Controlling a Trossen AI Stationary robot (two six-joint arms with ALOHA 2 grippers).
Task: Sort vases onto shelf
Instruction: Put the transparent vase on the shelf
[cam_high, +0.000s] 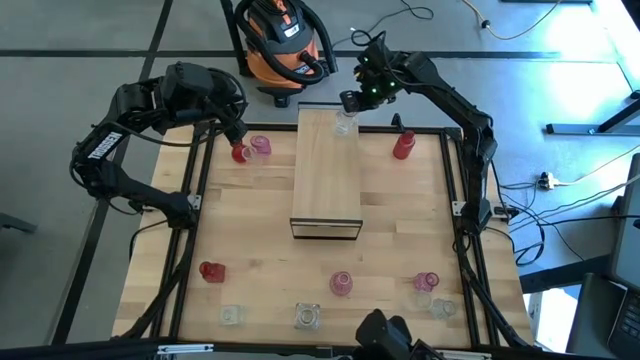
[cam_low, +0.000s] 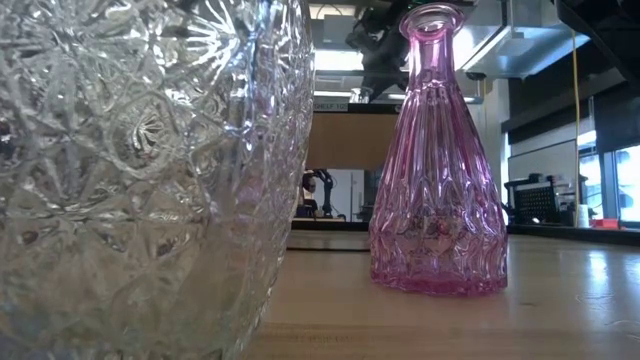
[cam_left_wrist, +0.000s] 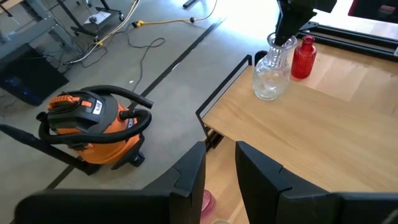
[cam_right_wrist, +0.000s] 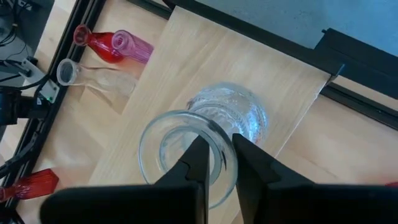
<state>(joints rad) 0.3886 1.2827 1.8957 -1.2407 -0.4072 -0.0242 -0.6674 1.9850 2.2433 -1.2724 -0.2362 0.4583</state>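
The right claw (cam_high: 347, 103) stands over the far end of the shelf (cam_high: 326, 190), its two fingers (cam_right_wrist: 196, 163) pinching the rim of a clear cut-glass vase (cam_right_wrist: 208, 140), one inside the mouth, one outside. The vase looks to be resting upright on the plank near its far edge. The fingers are close together on the rim; I cannot tell whether they grip it or have begun to let go.

To finish this placement well, the claw should part fully before lifting, then rise straight up so the inner finger clears the mouth without tipping the vase off the nearby edge.

The left claw (cam_high: 238, 143) hangs above the red vase (cam_high: 238, 153) and pink vase (cam_high: 260, 147) at the desk's (cam_high: 260, 250) far-left corner, fingers (cam_left_wrist: 189, 177) slightly parted, holding nothing.
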